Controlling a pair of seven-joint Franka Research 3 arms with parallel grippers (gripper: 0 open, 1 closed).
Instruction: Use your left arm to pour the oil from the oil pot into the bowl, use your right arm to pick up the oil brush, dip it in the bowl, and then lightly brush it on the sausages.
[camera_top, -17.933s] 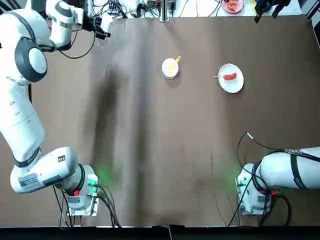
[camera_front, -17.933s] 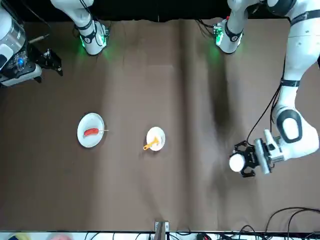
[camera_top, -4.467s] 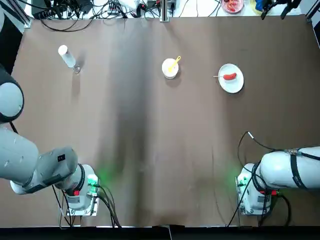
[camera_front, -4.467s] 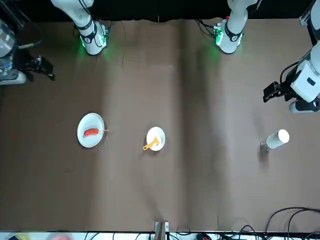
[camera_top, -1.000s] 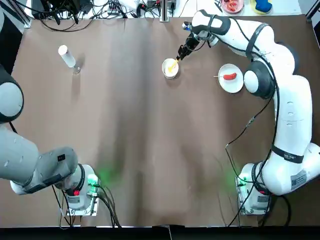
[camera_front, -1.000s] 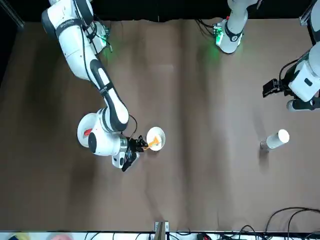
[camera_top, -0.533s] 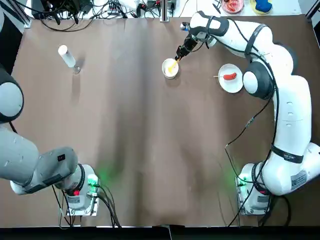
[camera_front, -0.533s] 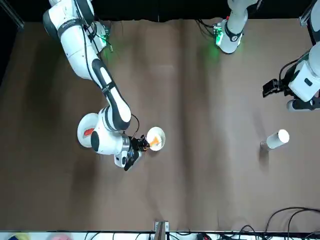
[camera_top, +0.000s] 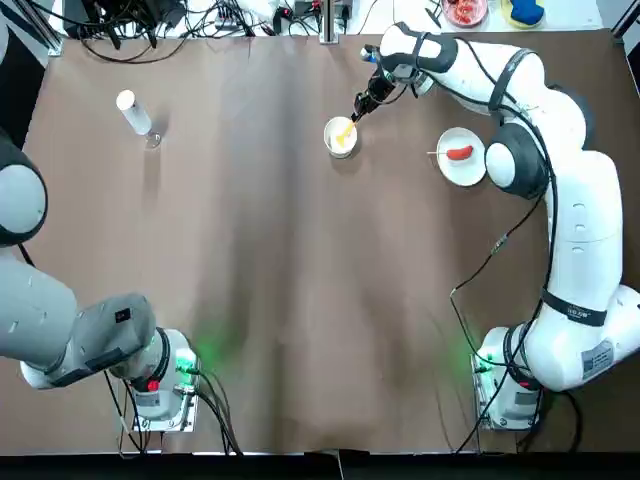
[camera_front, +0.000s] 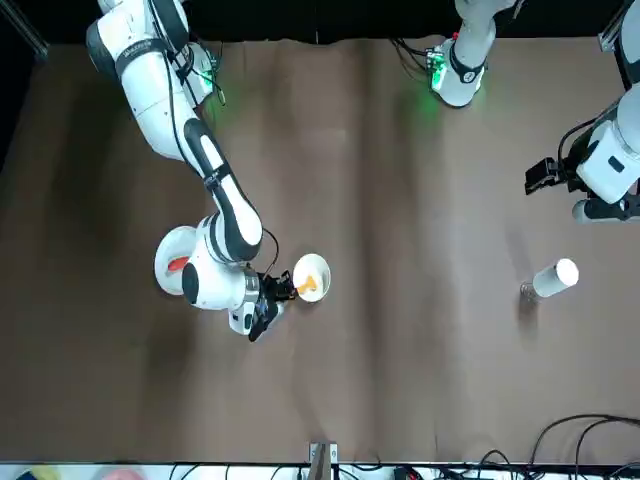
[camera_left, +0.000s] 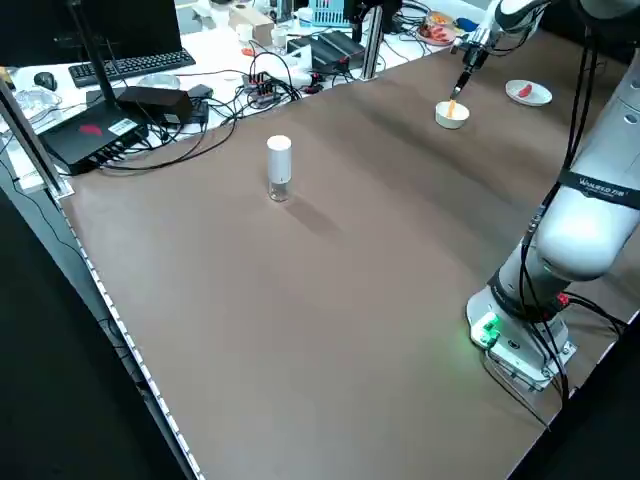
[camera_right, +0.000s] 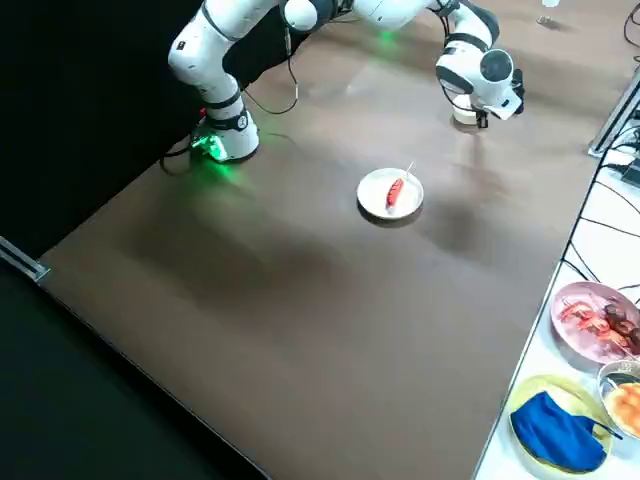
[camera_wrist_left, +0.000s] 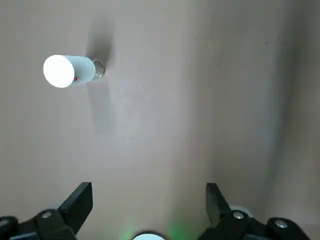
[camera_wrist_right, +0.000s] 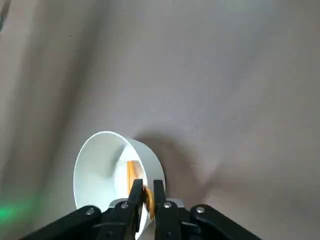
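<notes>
Right pincer clamps brush in bowl; dipping seems in hand. Next: lift clear, carry to sausage. Left pincer wide, parked near oil pot.

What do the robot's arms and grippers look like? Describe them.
Both the left arm and right arm are white and rounded, with dark grey joint covers, trailing black cables and green-glowing bases. The left gripper and right gripper are black, with angular fingers and silver screws.

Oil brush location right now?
Top view: the oil brush is in the bowl, its handle between the right gripper's fingers, left of the plate.
</notes>
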